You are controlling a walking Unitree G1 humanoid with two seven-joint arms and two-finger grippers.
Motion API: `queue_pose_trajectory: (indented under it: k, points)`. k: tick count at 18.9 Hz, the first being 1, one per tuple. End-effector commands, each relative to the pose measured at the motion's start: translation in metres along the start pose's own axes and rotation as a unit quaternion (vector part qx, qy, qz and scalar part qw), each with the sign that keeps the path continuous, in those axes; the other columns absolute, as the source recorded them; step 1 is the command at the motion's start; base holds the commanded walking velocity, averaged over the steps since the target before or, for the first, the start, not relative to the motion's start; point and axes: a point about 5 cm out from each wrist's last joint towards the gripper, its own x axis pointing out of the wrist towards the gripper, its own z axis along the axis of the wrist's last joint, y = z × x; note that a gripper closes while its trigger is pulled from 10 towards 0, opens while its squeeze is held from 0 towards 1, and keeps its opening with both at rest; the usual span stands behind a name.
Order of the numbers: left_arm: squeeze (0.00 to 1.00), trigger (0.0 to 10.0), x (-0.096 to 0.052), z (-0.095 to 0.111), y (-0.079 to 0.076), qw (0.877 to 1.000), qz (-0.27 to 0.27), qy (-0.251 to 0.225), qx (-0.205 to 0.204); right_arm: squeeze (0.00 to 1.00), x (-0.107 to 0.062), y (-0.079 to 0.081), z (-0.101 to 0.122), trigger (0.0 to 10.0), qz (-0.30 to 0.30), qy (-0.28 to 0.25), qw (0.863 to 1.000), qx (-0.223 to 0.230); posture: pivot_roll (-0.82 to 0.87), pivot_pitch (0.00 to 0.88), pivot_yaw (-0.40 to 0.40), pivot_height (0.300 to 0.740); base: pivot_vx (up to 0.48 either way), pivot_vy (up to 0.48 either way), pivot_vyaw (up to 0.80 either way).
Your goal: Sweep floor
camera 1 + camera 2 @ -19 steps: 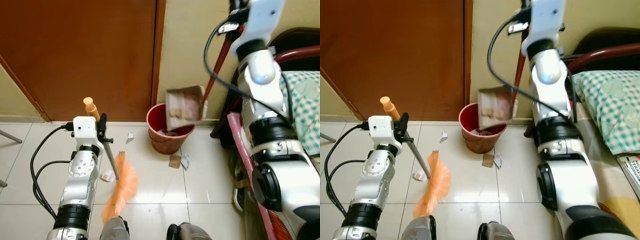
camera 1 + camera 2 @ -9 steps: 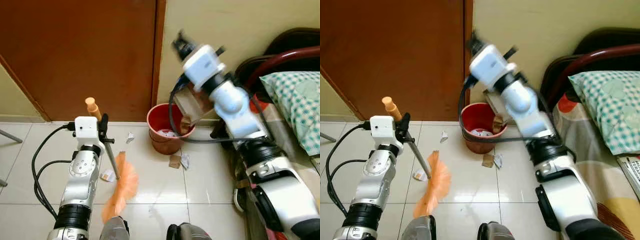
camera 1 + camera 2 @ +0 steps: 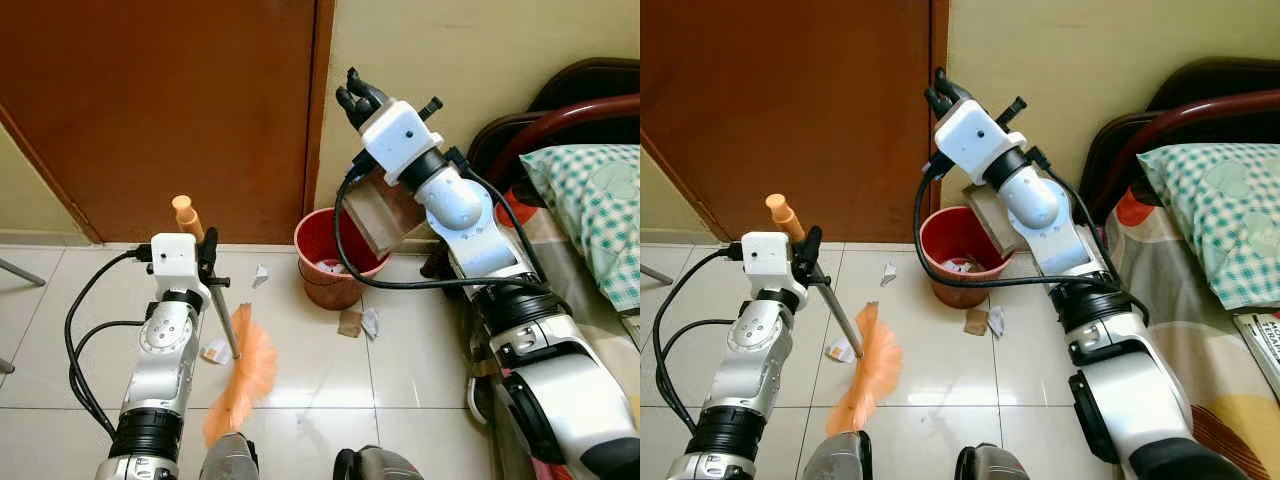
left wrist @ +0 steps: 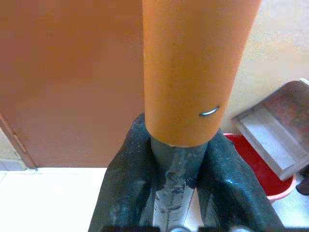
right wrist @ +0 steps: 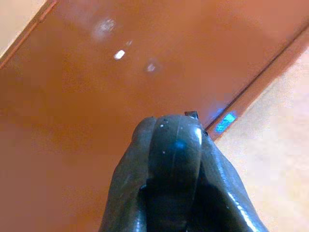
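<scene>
Gripping the broom (image 3: 232, 355) just below its orange handle cap, the left gripper (image 4: 176, 183) has both fingers pinched on the grey shaft, which slants down to orange bristles on the tiled floor (image 3: 300, 375) nearest the robot. Paper scraps (image 3: 358, 322) lie beyond, beside the red bucket (image 3: 322, 275) at the wall. Farther up, the right gripper (image 3: 358, 100), fingers pressed together around the dustpan handle, tilts the dustpan (image 3: 380, 212) over the bucket's rim; the left wrist view reveals its hollow pan.

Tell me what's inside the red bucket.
The red bucket holds pale scraps of litter near its bottom. The dustpan in the right claw covers its far right side, so anything there is hidden.
</scene>
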Motion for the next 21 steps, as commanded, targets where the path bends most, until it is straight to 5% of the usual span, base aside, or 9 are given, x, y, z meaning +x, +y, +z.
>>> queue_pose_trajectory:
  k: [1, 7, 11, 21]
  points:
    - [0.00, 10.0, -0.001, -0.008, -0.005, 1.000, -0.009, 0.018, -0.008, 0.00, 0.018, -0.025, 0.039, 10.0, -0.048, -0.083, 0.995, -0.002, -0.01, 0.036, -0.075, 0.740, 0.000, 0.000, 0.00]
    - [0.00, 10.0, 0.000, -0.007, -0.005, 1.000, -0.007, 0.017, -0.009, 0.00, 0.033, -0.040, 0.074, 10.0, -0.105, -0.145, 0.981, 0.077, 0.00, 0.031, -0.078, 0.740, 0.000, 0.000, 0.00]
    - [0.00, 10.0, 0.000, -0.006, -0.004, 1.000, -0.007, 0.016, -0.008, 0.00, 0.035, -0.039, 0.078, 10.0, -0.119, -0.150, 0.974, 0.119, 0.00, 0.028, -0.079, 0.740, 0.000, 0.000, 0.00]
    - [0.00, 10.0, -0.007, -0.008, -0.002, 1.000, -0.014, 0.024, 0.011, 0.00, 0.012, -0.015, 0.038, 10.0, -0.169, -0.037, 0.940, 0.293, 0.01, 0.037, -0.070, 0.740, 0.000, 0.000, 0.00]
